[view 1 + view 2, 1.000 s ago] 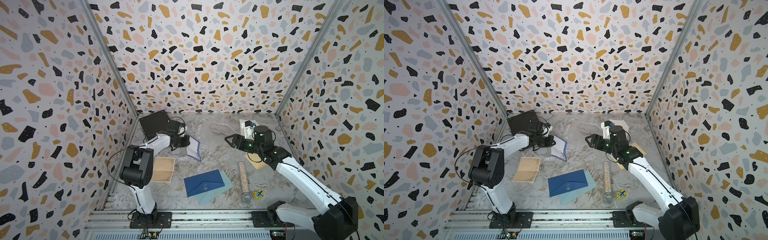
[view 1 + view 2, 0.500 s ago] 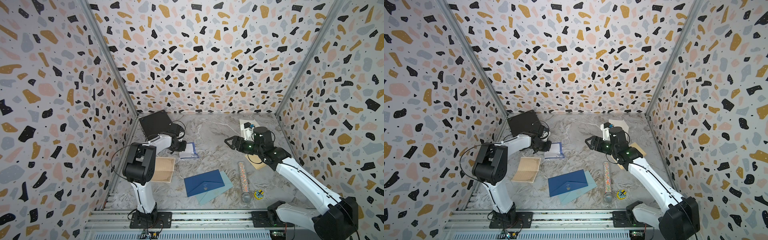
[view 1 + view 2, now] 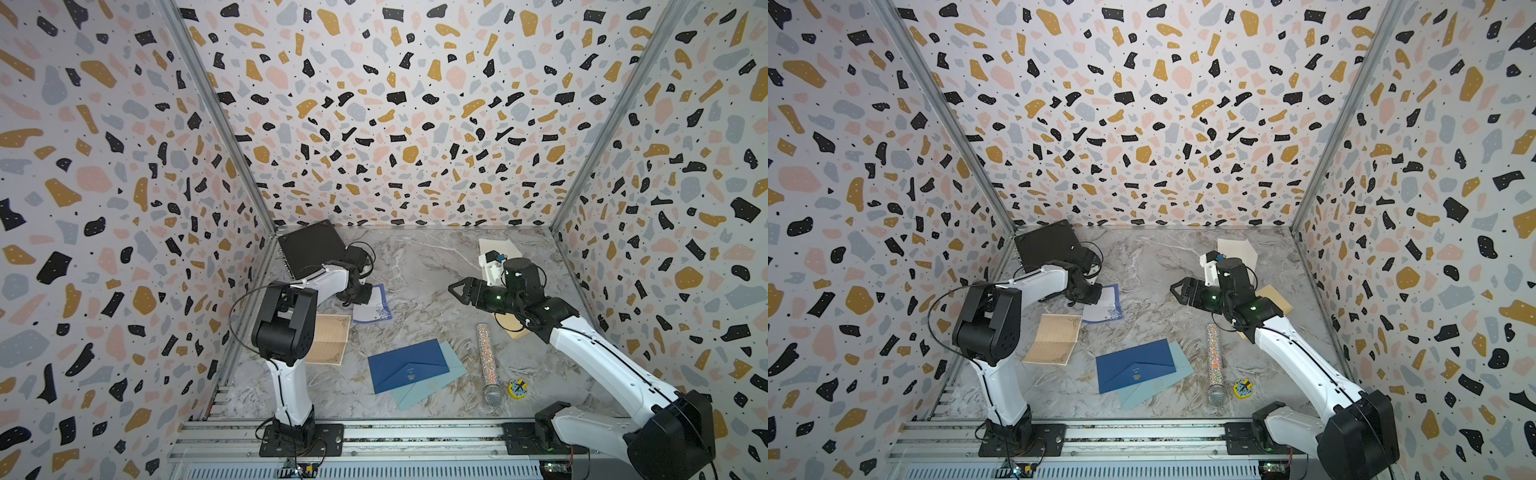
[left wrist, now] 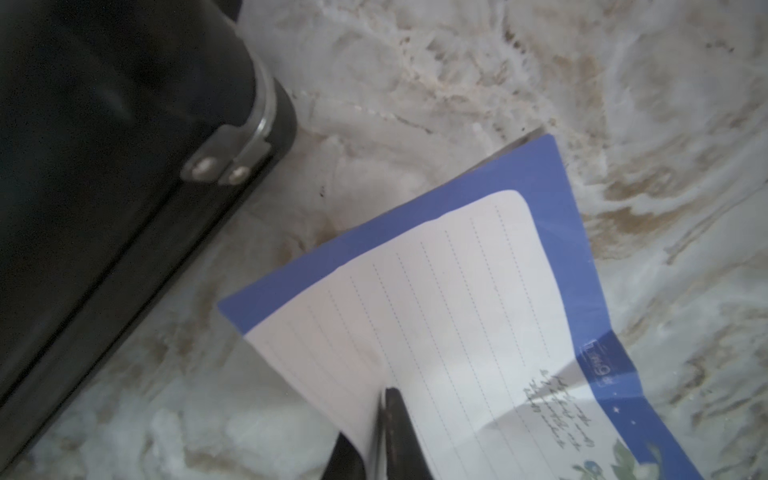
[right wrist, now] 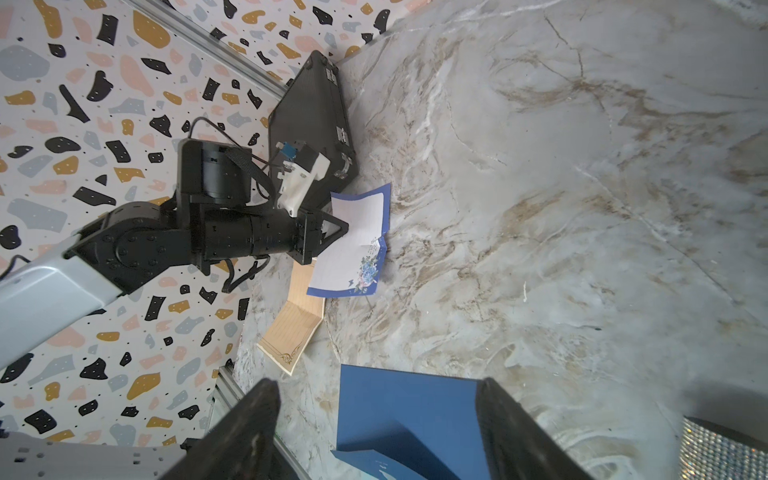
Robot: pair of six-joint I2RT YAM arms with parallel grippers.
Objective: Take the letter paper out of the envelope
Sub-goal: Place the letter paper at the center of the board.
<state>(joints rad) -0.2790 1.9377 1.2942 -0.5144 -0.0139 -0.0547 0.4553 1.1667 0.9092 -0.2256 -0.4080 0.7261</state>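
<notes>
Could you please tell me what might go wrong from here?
The left claw pinches only the edge of the blue-bordered letter paper, so the sheet may slip out or crease. The sheet lies beside the black case, where a corner could snag. It reaches the tan letter paper, which might get dragged along.

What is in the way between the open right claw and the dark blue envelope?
Nothing visible. The right gripper hangs open over bare table, and the dark blue envelope lies uncovered atop a light blue envelope; the glitter tube lies off to its side.
</notes>
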